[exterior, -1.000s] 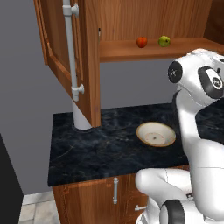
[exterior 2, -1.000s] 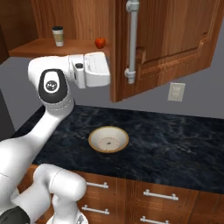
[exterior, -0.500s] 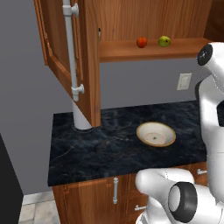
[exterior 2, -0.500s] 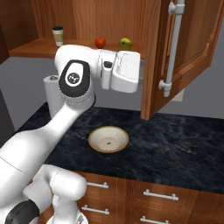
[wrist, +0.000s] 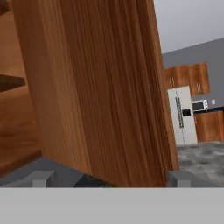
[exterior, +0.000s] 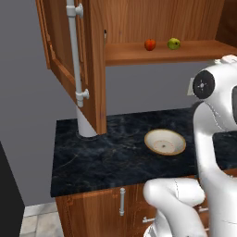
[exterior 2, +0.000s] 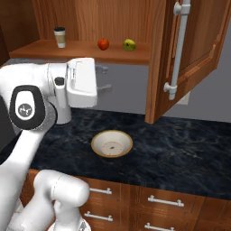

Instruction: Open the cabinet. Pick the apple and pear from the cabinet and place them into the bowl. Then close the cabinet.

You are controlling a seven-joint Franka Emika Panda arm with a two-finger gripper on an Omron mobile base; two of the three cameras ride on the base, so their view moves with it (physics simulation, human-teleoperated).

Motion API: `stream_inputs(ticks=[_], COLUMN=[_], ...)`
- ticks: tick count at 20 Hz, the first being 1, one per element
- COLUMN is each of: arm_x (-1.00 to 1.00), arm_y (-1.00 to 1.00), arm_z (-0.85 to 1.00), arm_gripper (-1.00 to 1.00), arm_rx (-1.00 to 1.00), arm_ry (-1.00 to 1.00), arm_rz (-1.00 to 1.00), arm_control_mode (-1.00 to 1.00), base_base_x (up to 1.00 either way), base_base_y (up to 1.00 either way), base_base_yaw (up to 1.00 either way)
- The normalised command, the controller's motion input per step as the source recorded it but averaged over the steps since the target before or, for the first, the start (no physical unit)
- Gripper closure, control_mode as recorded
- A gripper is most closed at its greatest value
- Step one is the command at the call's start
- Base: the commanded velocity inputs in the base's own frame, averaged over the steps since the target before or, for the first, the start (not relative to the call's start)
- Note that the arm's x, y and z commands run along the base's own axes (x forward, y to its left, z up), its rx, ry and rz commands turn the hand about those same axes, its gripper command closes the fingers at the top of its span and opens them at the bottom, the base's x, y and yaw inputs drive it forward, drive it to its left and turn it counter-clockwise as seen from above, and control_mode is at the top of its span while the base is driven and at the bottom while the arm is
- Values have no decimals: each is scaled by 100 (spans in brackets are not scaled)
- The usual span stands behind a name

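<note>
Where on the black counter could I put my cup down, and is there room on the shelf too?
The counter is bare right of the bowl, under the open door, and also in front of the bowl. On the shelf, there's a free stretch between the paper cup and the apple. Apple and pear sit closer together.

The robot's arm (exterior 2: 27, 135) is glossy white with rounded, bulbous links. Dark grey round caps bearing a small white emblem sit on its joints. The boxy white hand (exterior 2: 81, 83) has a dark round button.
</note>
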Motion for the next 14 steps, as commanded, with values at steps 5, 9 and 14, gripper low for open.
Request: stream_inputs(ticks=[5, 9, 14], arm_x=[-37, -9, 0], arm_y=[99, 83, 62], arm_z=[0, 0, 0], arm_gripper=[-100, -100, -100], arm_rx=[-11, -5, 0], arm_ry=[0, 7, 15], arm_rz=[42, 43, 44], arm_control_mode=[-100, -100, -100], base_base_x=[0, 0, 0], base_base_y=[0, 0, 0], base_base_yaw=[0, 0, 0])
